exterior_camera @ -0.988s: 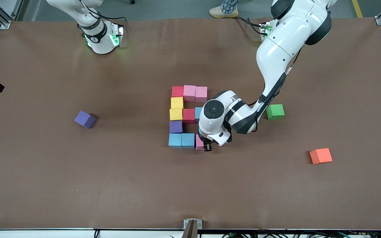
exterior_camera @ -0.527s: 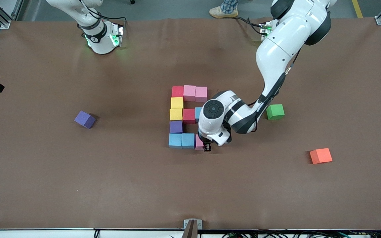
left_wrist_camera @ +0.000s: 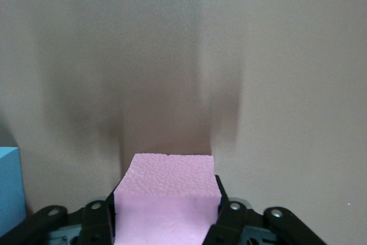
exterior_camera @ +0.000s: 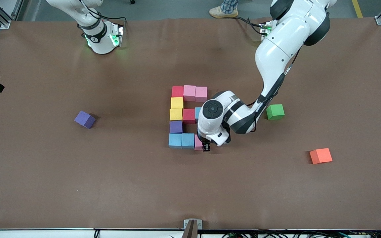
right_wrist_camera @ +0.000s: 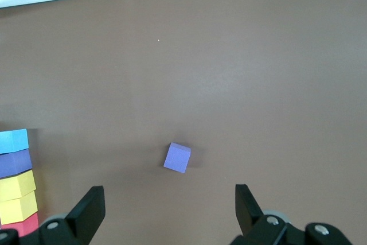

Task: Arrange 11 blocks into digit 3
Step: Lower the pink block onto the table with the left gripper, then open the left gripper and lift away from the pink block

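Note:
Coloured blocks form a blocky figure mid-table: red (exterior_camera: 177, 91) and two pink (exterior_camera: 189, 93) in the farthest row, two yellow (exterior_camera: 177, 102), red (exterior_camera: 189, 116), light blue (exterior_camera: 198, 113), purple (exterior_camera: 176, 126), and two light blue (exterior_camera: 175, 140) in the nearest row. My left gripper (exterior_camera: 203, 144) is down at the end of that nearest row, shut on a pink block (exterior_camera: 197, 142) that rests on the table beside the light blue block (exterior_camera: 188, 140). In the left wrist view both fingers (left_wrist_camera: 103, 222) press the pink block (left_wrist_camera: 166, 199). My right gripper (right_wrist_camera: 166, 210) hangs open and empty.
A loose purple cube (exterior_camera: 85, 119) lies toward the right arm's end, also in the right wrist view as the purple cube (right_wrist_camera: 177, 157). A green cube (exterior_camera: 275, 111) and an orange cube (exterior_camera: 320, 155) lie toward the left arm's end. The right arm waits.
My left gripper has nudged the pink block slightly toward the light blue blocks. The right arm has not moved.

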